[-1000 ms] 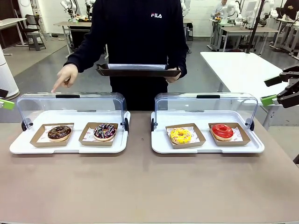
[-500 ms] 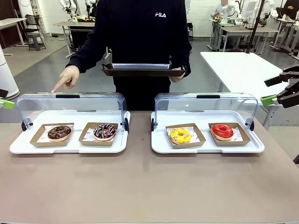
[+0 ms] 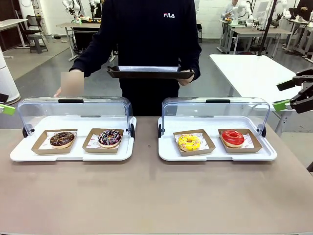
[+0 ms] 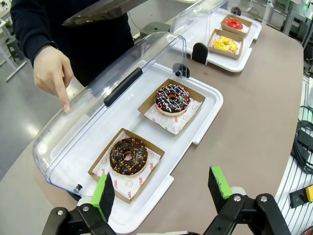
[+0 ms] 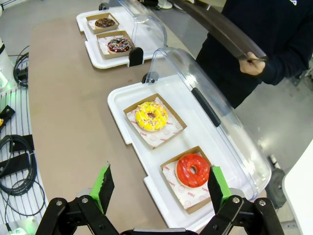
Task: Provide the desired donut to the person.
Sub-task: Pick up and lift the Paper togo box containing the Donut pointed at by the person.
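Note:
The person (image 3: 146,39) stands at the far side, one hand holding a dark tray (image 3: 149,72). Their other hand (image 4: 51,73) points a finger down at the left case's lid, over the chocolate donut with nut bits (image 3: 62,139) (image 4: 128,155). Beside it lies a chocolate donut with coloured sprinkles (image 3: 109,137). A yellow donut (image 3: 189,142) and a red donut (image 3: 233,137) sit in the right case. My left gripper (image 3: 4,103) (image 4: 161,185) hangs open and empty at the left edge. My right gripper (image 3: 282,95) (image 5: 159,181) is open and empty at the right.
Each donut rests in a brown paper tray on a white base (image 3: 19,152) (image 3: 266,155). Both clear domed lids (image 3: 73,105) (image 3: 215,107) are swung back toward the person. A white side table (image 3: 249,73) stands behind my right gripper.
The person and the dark tray have shifted slightly to the right. The pointing hand stays over the left lid. Neither arm has moved.

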You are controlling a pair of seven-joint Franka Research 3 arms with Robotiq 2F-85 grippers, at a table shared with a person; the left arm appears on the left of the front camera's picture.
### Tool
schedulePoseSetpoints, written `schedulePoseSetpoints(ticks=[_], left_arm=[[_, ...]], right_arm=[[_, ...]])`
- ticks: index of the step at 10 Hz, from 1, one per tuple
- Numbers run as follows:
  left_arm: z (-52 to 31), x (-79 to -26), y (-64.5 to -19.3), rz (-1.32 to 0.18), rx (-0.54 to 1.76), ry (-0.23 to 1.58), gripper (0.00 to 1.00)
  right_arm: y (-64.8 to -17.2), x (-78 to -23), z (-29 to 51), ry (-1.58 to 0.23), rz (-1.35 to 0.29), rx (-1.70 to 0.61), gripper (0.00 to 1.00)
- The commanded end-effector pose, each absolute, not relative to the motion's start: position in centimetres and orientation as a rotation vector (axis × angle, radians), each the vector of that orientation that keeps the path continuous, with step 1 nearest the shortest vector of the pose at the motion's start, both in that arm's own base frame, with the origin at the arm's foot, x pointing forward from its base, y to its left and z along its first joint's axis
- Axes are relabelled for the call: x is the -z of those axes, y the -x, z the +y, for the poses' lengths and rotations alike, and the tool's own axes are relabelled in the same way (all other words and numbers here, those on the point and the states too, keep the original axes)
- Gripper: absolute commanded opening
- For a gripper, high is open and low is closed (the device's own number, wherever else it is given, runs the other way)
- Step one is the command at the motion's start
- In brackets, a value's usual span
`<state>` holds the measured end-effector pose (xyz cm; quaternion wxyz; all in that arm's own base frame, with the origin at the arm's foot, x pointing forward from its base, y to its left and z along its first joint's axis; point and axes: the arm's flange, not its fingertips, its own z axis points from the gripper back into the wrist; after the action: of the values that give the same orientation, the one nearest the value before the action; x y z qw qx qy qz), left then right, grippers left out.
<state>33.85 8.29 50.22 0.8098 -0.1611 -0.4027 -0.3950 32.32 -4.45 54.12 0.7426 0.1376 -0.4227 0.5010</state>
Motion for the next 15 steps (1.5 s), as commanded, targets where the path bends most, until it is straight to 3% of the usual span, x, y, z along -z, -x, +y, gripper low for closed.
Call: schedulePoseSetpoints(ticks=[1, 4, 9, 13, 15], left_arm=[[6.8, -49.1, -35.3, -0.739, 0.962, 0.26, 1.0], [4.7, -44.3, -38.7, -0.523, 1.112, 0.083, 1.0], [4.3, -37.8, -42.6, -0.401, 1.252, -0.058, 1.0], [4.7, -34.7, -44.7, -0.468, 1.347, -0.193, 1.0], [4.6, -34.2, -45.0, -0.409, 1.365, -0.185, 1.0]], right_arm=[[-32.5, -54.0, -4.4, -0.314, -0.933, -1.105, 1.0], [-32.5, -54.0, -4.4, -0.314, -0.933, -1.105, 1.0], [-32.5, -54.0, -4.4, -0.314, -0.933, -1.105, 1.0], [-32.5, -54.0, -4.4, -0.314, -0.933, -1.105, 1.0], [-32.5, -54.0, -4.4, -0.314, -0.933, -1.105, 1.0]])
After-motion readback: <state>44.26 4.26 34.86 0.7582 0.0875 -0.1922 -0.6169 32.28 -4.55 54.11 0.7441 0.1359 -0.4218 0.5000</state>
